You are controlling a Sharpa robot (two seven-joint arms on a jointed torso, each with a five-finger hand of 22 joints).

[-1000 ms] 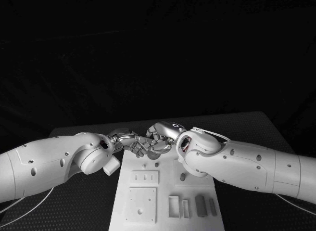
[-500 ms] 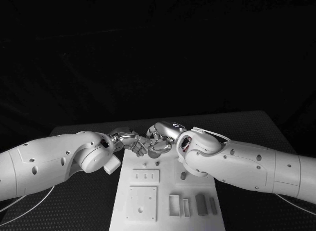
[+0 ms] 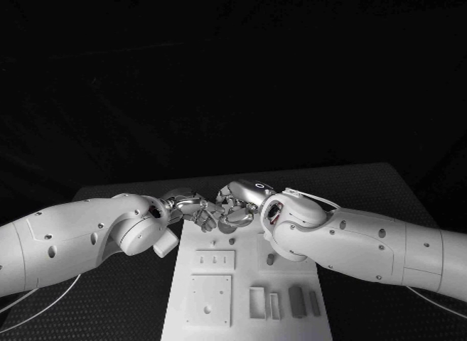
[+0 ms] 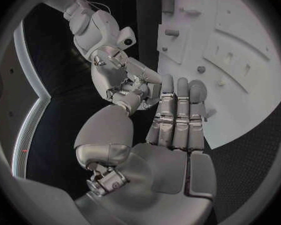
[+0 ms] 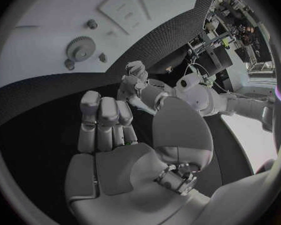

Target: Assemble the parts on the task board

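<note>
The white task board (image 3: 244, 280) lies lengthwise before me. My left hand (image 3: 195, 210) and right hand (image 3: 238, 206) meet fingertip to fingertip above its far end. In the left wrist view the left hand (image 4: 172, 130) has straight fingers side by side and its thumb apart, with nothing in the palm. The right hand (image 4: 118, 75) reaches toward that thumb. The right hand (image 5: 109, 135) has lightly bent fingers and a bare palm. A grey gear (image 5: 81, 49) and small pegs (image 5: 92, 23) sit on the board (image 5: 40, 40) below the hands.
Nearer me the board carries a slotted plate (image 3: 214, 263), a square plate (image 3: 210, 302), a frame (image 3: 256, 304) and grey bars (image 3: 296, 302). Short cylinders (image 4: 172, 33) stand on it. Black table (image 3: 110, 312) flanks the board on both sides.
The left hand's fingers have shifted slightly toward the right hand. The arms and the parts on the board have stayed put.
</note>
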